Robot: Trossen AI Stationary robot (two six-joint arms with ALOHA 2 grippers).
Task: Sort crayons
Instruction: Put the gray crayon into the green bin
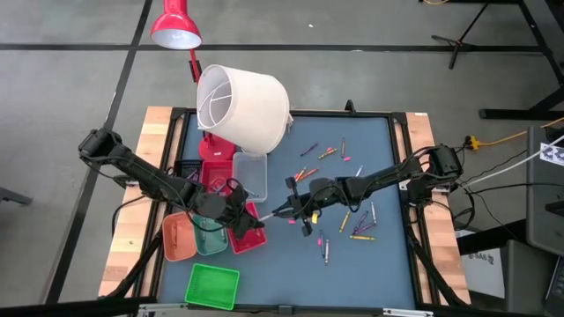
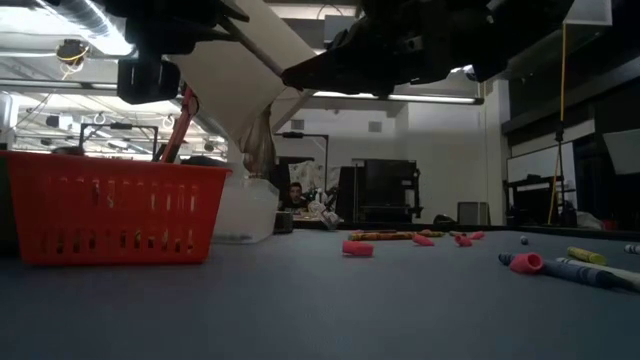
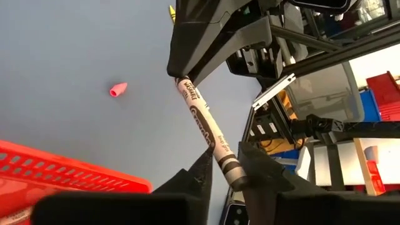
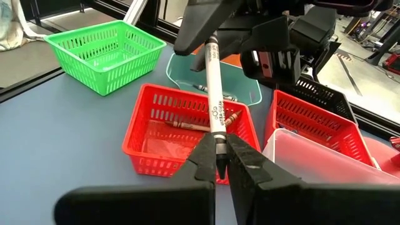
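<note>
Blue tabletop (image 1: 379, 158): above the red tray (image 4: 181, 134), a grey crayon (image 4: 214, 106) spans both grippers; right jaws (image 4: 220, 164) pinch one end, left jaws (image 3: 226, 178) straddle the other, closure unclear.

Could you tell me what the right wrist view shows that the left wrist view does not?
Only the right wrist view shows the green tray, the teal tray, and brown crayons lying in the near red tray. Only the left wrist view shows a pink stub on the table. Both show one grey crayon spanning between the right gripper and the left gripper, a handover in mid-air.
</note>
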